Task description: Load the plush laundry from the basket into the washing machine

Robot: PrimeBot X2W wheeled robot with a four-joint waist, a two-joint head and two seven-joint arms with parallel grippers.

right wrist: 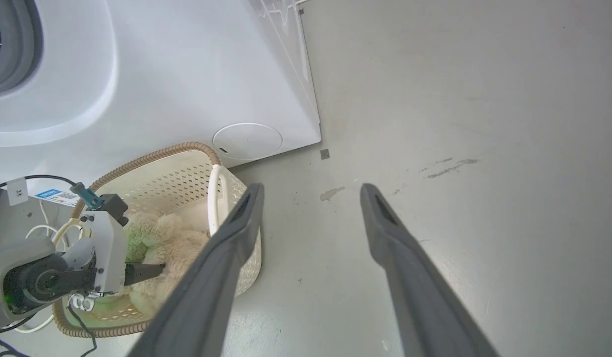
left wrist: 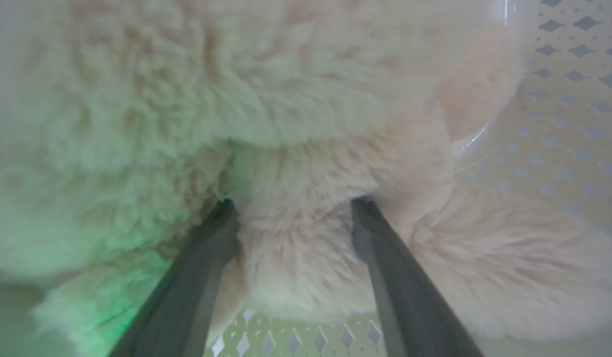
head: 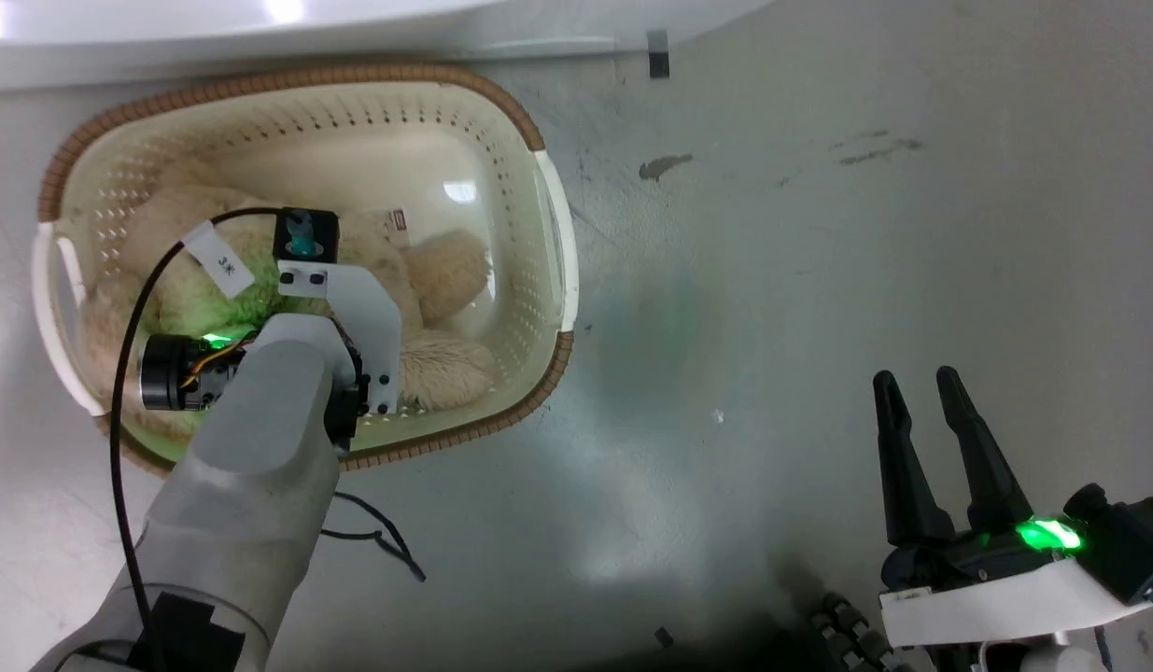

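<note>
Your left gripper (left wrist: 293, 202) stood wide apart inside the basket (head: 259, 82), its fingertips sunk into the plush laundry (left wrist: 286, 99) lying there, fur bulging between them. Your right gripper (head: 915, 375) hung parted and empty, well apart from the basket.

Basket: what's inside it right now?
A shaggy cream soft toy fills most of the basket, with the left hand open and pushed into its fur. The floor beneath the toy is hidden.
</note>
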